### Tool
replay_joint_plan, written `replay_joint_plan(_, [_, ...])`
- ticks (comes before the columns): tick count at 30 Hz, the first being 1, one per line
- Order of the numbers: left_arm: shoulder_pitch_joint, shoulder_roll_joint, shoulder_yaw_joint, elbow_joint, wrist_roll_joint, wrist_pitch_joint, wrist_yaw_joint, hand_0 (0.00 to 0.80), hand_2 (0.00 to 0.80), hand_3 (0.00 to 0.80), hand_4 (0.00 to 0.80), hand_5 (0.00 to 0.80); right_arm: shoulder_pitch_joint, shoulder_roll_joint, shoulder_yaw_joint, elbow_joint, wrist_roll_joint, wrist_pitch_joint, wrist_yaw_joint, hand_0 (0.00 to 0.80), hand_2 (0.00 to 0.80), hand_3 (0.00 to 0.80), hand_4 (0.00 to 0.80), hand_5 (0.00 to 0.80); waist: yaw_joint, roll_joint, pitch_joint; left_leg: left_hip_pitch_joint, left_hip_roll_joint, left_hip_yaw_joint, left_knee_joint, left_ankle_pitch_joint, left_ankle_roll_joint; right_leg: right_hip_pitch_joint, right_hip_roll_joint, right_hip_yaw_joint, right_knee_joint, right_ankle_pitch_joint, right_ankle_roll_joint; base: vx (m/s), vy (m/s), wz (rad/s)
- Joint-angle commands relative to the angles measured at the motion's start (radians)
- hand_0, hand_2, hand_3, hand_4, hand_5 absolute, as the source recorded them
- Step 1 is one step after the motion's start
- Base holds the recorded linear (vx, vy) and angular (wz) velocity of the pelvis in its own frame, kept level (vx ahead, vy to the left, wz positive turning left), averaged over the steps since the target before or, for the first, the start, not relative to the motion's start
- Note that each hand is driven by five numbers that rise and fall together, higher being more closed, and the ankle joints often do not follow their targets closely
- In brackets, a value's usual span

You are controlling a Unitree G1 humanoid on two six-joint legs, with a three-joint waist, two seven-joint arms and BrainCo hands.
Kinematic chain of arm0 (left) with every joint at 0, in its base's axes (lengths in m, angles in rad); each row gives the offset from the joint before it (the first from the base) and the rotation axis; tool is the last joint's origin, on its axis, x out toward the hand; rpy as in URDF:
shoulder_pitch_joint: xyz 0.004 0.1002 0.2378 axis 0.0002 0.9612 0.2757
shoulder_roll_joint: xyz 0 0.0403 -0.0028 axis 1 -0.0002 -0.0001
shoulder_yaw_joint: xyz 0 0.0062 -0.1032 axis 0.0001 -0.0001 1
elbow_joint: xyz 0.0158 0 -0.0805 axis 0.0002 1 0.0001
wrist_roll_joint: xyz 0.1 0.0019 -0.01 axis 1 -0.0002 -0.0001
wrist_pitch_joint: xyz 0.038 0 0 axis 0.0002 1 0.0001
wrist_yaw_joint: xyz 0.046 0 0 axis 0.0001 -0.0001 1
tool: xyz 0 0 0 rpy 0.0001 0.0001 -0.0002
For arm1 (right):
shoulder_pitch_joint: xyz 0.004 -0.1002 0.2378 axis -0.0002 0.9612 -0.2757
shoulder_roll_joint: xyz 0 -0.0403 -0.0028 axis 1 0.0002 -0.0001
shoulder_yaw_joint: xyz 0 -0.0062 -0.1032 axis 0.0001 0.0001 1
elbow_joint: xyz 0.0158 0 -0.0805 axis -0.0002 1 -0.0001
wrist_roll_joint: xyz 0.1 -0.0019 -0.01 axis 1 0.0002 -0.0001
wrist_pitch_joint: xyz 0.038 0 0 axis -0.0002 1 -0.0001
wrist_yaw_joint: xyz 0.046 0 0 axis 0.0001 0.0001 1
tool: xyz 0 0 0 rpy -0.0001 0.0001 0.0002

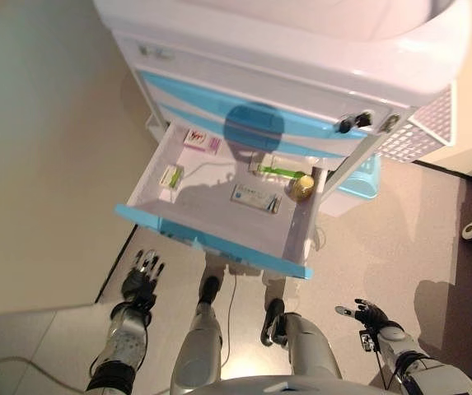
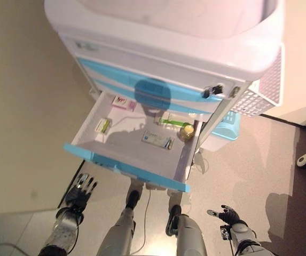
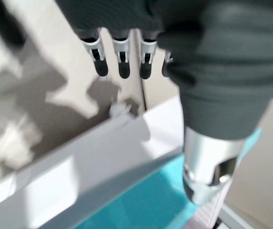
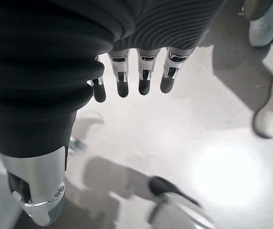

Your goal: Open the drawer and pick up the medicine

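The drawer (image 1: 219, 216) of the white and blue cart (image 1: 301, 74) is already pulled out, so the step now is picking up the medicine. Both hands hang low, below the drawer's blue front edge. The left hand (image 1: 141, 280) has straight, relaxed fingers (image 3: 122, 57) and holds nothing. The right hand (image 1: 371, 314) is well off to the right, fingers (image 4: 143, 76) straight and spread, also empty.

To do it well, I think one hand should rise up over the front edge and come down from above on one box only.

Inside the drawer, a pink box (image 1: 202, 141) lies at the back left corner. A green and white box (image 1: 170, 176) sits by the left wall. A long flat box (image 1: 256, 197) lies in the middle. Another green and white box and a small yellow jar (image 1: 302, 188) rest near the right wall.
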Motion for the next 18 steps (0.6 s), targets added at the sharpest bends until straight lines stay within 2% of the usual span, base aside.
replay_joint_plan(1, [-0.039, 0.030, 0.035, 0.027, 0.095, -0.050, 0.039, 0.000, 0.000, 0.000, 0.000, 0.000, 0.005, -0.049, -0.008, 0.013, 0.031, 0.002, -0.022, 0.000, 0.000, 0.000, 0.000, 0.000, -0.034, -0.024, 0.016, 0.035, -0.055, 0.056, -0.012, -0.026, 0.070, 0.110, -0.013, 0.050, -0.251, 0.182, 0.112, 0.125, 0.074, -0.29])
replay_joint_plan(2, [-0.044, 0.046, 0.045, 0.127, 0.184, -0.047, 0.069, 0.000, 0.000, 0.000, 0.000, 0.000, 0.009, -0.062, -0.024, 0.024, 0.039, 0.002, -0.025, 0.000, 0.000, 0.000, 0.000, 0.000, -0.047, -0.018, -0.009, 0.082, -0.056, 0.076, -0.037, -0.027, 0.071, 0.154, -0.014, 0.062, -0.285, 0.193, 0.118, 0.135, 0.076, -0.27])
replay_joint_plan(5, [-0.044, 0.066, 0.038, 0.267, 0.308, -0.025, 0.094, 0.000, 0.000, 0.000, 0.000, 0.000, 0.022, -0.079, -0.046, 0.024, 0.049, 0.000, -0.030, 0.000, 0.000, 0.000, 0.000, 0.000, -0.065, -0.012, -0.045, 0.152, -0.055, 0.105, -0.082, -0.029, 0.075, 0.210, -0.009, 0.078, -0.338, 0.207, 0.128, 0.137, 0.071, -0.35])
replay_joint_plan(6, [-0.045, 0.066, 0.038, 0.269, 0.309, -0.026, 0.093, 0.000, 0.000, 0.000, 0.000, 0.000, 0.022, -0.079, -0.046, 0.024, 0.049, 0.000, -0.030, 0.000, 0.000, 0.000, 0.000, 0.000, -0.063, -0.012, -0.044, 0.156, -0.055, 0.107, -0.085, -0.029, 0.075, 0.213, -0.009, 0.079, -0.340, 0.207, 0.128, 0.127, 0.066, -0.42])
replay_joint_plan(7, [-0.052, 0.078, 0.030, 0.358, 0.389, -0.014, 0.103, 0.000, 0.000, 0.000, 0.000, 0.000, 0.033, -0.091, -0.060, 0.015, 0.057, -0.005, -0.031, 0.000, 0.000, 0.000, 0.000, 0.000, -0.076, -0.011, -0.067, 0.195, -0.056, 0.125, -0.112, -0.030, 0.078, 0.246, -0.005, 0.086, -0.370, 0.213, 0.132, 0.125, 0.057, -0.36])
replay_joint_plan(10, [-0.055, 0.086, 0.021, 0.420, 0.461, -0.005, 0.106, 0.000, 0.000, 0.000, 0.000, 0.000, 0.043, -0.094, -0.071, -0.008, 0.071, -0.012, -0.032, 0.000, 0.000, 0.000, 0.000, 0.000, -0.086, -0.012, -0.086, 0.233, -0.053, 0.146, -0.136, -0.032, 0.079, 0.277, -0.002, 0.097, -0.396, 0.220, 0.138, 0.112, 0.053, -0.29])
replay_joint_plan(12, [-0.054, 0.096, -0.007, 0.478, 0.595, 0.009, 0.119, 0.000, 0.000, 0.000, 0.000, 0.000, 0.055, -0.094, -0.079, -0.073, 0.094, -0.024, -0.030, 0.000, 0.000, 0.000, 0.000, 0.000, -0.103, -0.017, -0.113, 0.272, -0.051, 0.174, -0.154, -0.040, 0.083, 0.306, -0.002, 0.122, -0.425, 0.231, 0.145, 0.102, 0.050, -0.32])
replay_joint_plan(15, [-0.052, 0.098, -0.015, 0.513, 0.657, 0.022, 0.124, 0.000, 0.000, 0.000, 0.000, 0.000, 0.064, -0.091, -0.072, -0.138, 0.099, -0.036, -0.029, 0.000, 0.000, 0.000, 0.000, 0.000, -0.106, -0.021, -0.128, 0.297, -0.052, 0.198, -0.165, -0.046, 0.085, 0.322, 0.001, 0.140, -0.443, 0.238, 0.147, 0.055, 0.029, -0.43])
replay_joint_plan(18, [-0.041, 0.090, -0.055, 0.548, 0.799, 0.043, 0.148, 0.000, 0.000, 0.000, 0.000, 0.000, 0.091, -0.093, -0.047, -0.367, 0.086, -0.056, -0.033, 0.000, 0.000, 0.000, 0.000, 0.000, -0.117, -0.029, -0.147, 0.331, -0.052, 0.231, -0.171, -0.058, 0.090, 0.341, 0.001, 0.172, -0.457, 0.246, 0.151, 0.060, 0.032, -0.31])
